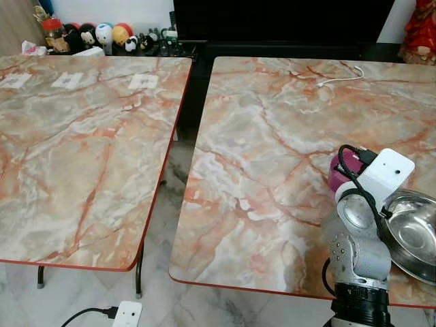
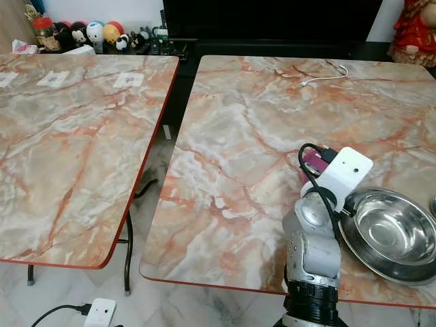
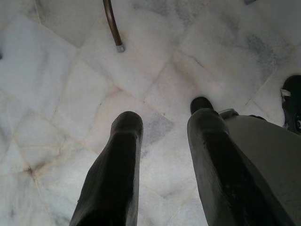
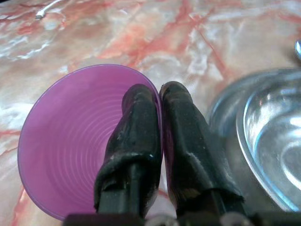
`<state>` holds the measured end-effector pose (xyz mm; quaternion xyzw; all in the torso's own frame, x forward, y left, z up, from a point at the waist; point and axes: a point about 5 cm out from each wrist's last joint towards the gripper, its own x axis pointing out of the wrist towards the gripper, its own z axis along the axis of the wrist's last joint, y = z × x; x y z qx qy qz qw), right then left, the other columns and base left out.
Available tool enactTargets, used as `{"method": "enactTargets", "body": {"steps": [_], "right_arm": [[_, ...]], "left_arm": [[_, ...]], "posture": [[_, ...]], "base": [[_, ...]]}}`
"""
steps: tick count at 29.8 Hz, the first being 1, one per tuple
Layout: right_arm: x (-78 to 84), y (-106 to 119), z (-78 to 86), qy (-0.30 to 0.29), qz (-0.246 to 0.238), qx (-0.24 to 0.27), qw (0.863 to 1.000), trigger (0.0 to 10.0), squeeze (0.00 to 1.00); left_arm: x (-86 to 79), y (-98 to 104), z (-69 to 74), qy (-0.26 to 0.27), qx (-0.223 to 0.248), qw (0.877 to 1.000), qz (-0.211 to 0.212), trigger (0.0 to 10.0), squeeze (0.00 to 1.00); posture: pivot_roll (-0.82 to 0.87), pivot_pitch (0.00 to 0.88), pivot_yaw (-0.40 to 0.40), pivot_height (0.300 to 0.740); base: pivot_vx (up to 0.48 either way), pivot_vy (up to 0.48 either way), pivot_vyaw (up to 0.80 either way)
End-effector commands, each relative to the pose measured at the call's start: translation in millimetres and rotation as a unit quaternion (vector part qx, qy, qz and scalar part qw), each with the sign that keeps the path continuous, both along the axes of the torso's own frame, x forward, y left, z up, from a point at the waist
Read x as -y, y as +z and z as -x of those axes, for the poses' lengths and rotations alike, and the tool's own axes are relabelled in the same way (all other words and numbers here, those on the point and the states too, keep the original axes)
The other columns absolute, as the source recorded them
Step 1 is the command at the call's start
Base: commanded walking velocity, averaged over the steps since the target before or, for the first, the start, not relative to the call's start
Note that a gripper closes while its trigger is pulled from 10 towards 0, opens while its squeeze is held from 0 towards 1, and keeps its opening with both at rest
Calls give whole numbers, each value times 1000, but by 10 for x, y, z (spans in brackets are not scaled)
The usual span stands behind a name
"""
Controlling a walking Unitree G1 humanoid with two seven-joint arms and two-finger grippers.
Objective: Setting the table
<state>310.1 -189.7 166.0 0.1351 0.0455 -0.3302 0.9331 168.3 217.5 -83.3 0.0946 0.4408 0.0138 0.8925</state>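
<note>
- Where the right gripper (image 4: pixel 160 101) works, its jaws are pinched on the rim of the purple cup (image 4: pixel 70 136), one finger inside the wall and one outside.
- The cup sits over the right-hand marble desk (image 1: pixel 272 136), just beside the steel bowl (image 2: pixel 395 231).
- The left gripper (image 3: pixel 164 136) hangs over the tiled floor (image 3: pixel 61 94), jaws spread apart.
- A white cable (image 1: pixel 340 78) lies at the desk's far side.

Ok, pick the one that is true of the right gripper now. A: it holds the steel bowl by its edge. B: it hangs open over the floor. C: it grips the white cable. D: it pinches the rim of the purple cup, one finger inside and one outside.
D: in the right wrist view the right gripper has its fingers closed on the wall of the purple cup, beside the steel bowl.
</note>
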Motion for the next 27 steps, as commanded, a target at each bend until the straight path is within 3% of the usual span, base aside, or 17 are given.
{"method": "enactTargets", "body": {"steps": [1,20,21,22,27], "right_arm": [[11,73,13,-9,-15,13,1000,10000,0],[40,-59,64,-38,-47,-9,998,10000,0],[33,-63,61,-38,-53,-8,998,10000,157],[29,-65,58,-37,-57,-8,998,10000,220],[14,-46,41,-35,-61,-3,998,10000,227]], "left_arm": [[5,-38,79,1,-14,1000,3,10000,0],[-35,-30,80,-2,-15,1000,0,10000,0],[-38,-32,88,-1,-16,1000,1,10000,0],[-39,-33,89,-1,-16,1000,1,10000,0],[-45,-35,100,-1,-17,1000,0,10000,0]], "posture": [[-112,86,17,740],[-110,97,26,740],[-110,96,26,740],[-108,96,26,740],[-106,97,25,740]], "base": [[0,0,0],[0,0,0],[0,0,0],[0,0,0],[0,0,0]]}}
